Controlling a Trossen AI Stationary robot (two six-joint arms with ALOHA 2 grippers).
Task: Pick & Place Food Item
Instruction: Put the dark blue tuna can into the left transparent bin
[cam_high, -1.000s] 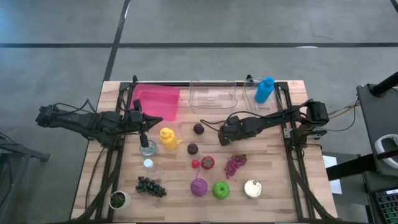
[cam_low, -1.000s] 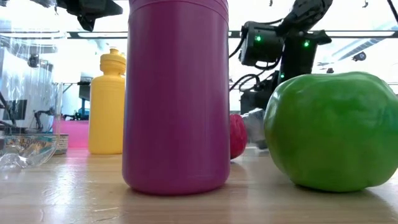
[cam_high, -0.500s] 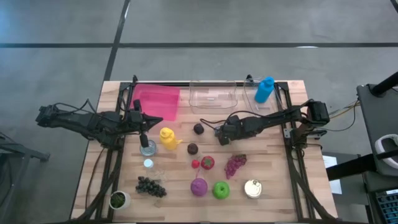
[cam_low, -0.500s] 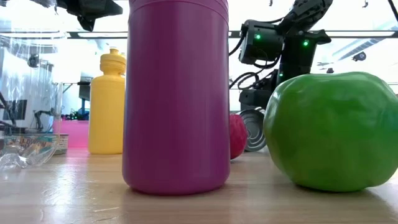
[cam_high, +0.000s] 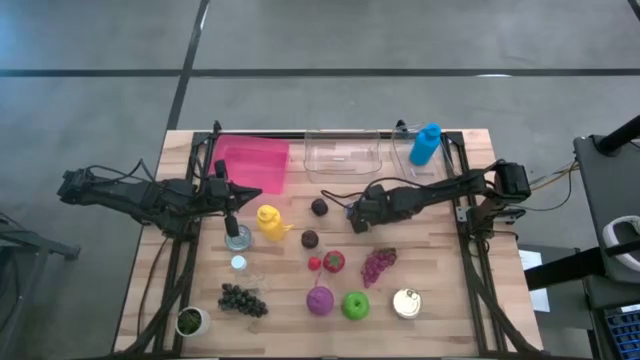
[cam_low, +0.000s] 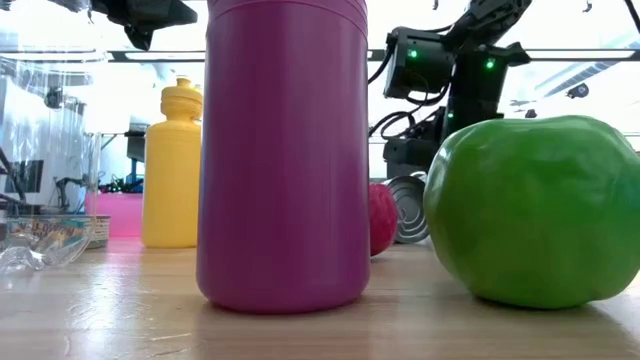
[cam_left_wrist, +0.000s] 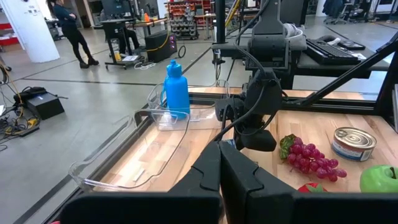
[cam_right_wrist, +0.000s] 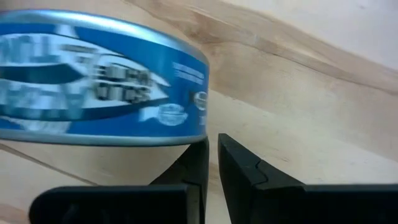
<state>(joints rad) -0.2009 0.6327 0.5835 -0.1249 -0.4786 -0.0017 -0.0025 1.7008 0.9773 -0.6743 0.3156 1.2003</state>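
Apple (cam_high: 355, 305) between bottle (cam_high: 320, 300) and can (cam_high: 406, 303)

Three bottles (cam_high: 269, 221), two grape bunches (cam_high: 378, 264), some cans (cam_high: 406, 303)

Both arms are black w/ thin black cables along the links; the right arm (cam_high: 440, 190) has a boxy base at frame right, the left arm (cam_high: 140, 195) a similar one at frame left. In low view, upper right, green LEDs glow on the right arm's wrist housing (cam_low: 420, 65). Fingers (cam_right_wrist: 239, 168) are matte black, angular plastic.
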